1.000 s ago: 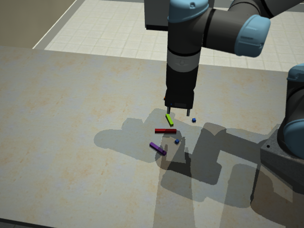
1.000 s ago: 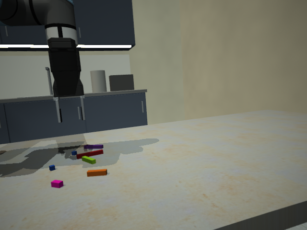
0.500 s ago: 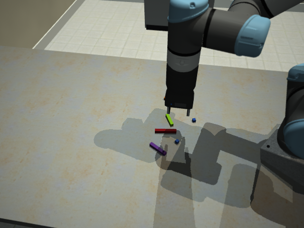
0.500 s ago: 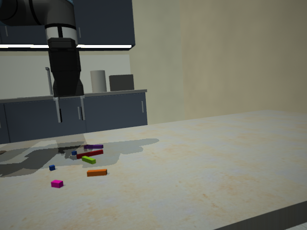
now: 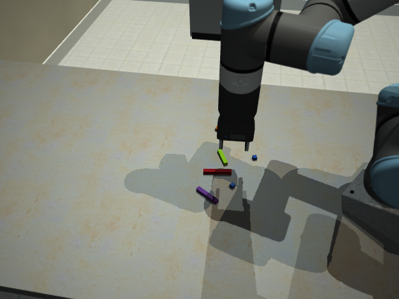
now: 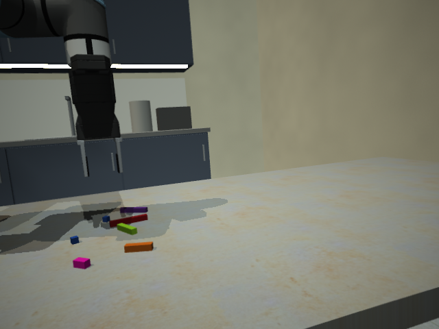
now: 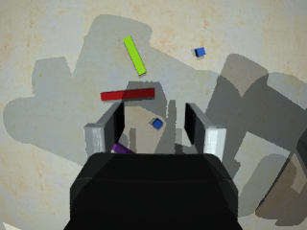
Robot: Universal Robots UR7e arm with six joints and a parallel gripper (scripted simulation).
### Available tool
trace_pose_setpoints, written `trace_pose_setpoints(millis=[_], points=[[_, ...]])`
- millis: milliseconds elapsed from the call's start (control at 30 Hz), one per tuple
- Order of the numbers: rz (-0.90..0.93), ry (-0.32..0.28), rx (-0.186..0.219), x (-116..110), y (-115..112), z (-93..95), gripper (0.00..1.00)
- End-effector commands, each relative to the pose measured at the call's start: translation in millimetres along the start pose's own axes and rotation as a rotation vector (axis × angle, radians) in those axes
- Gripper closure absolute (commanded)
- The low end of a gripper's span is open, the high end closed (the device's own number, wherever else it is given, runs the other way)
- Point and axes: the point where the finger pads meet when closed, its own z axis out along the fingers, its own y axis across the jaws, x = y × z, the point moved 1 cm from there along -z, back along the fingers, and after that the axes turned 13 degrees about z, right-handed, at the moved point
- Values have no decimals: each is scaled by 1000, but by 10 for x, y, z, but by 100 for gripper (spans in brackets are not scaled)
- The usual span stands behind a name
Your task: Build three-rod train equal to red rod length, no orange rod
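The red rod [image 5: 217, 171] lies flat on the table, also seen in the wrist view [image 7: 129, 95]. A lime rod [image 5: 222, 157] lies just behind it at an angle. One blue cube [image 5: 232, 185] sits in front of the red rod, another blue cube [image 5: 254, 157] lies to the right. A purple rod [image 5: 207, 195] lies front left. An orange rod [image 6: 138, 247] and a magenta rod [image 6: 81, 262] lie apart from the group. My gripper [image 5: 233, 148] hangs open and empty high above the table, over the blue cube [image 7: 157, 125] near the red rod.
The robot base [image 5: 373, 199] stands at the table's right edge. The far table edge borders a tiled floor. A counter with cabinets [image 6: 106, 162] stands behind the table.
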Motion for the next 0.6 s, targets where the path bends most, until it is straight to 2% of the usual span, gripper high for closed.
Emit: trace_pose_setpoints(millis=[0,200,567], points=[[-67,0,0,42,-23,17,0],[-145,-1,-1,89,-44,40,0],[-452,-3,-3,258,-114,125,0]])
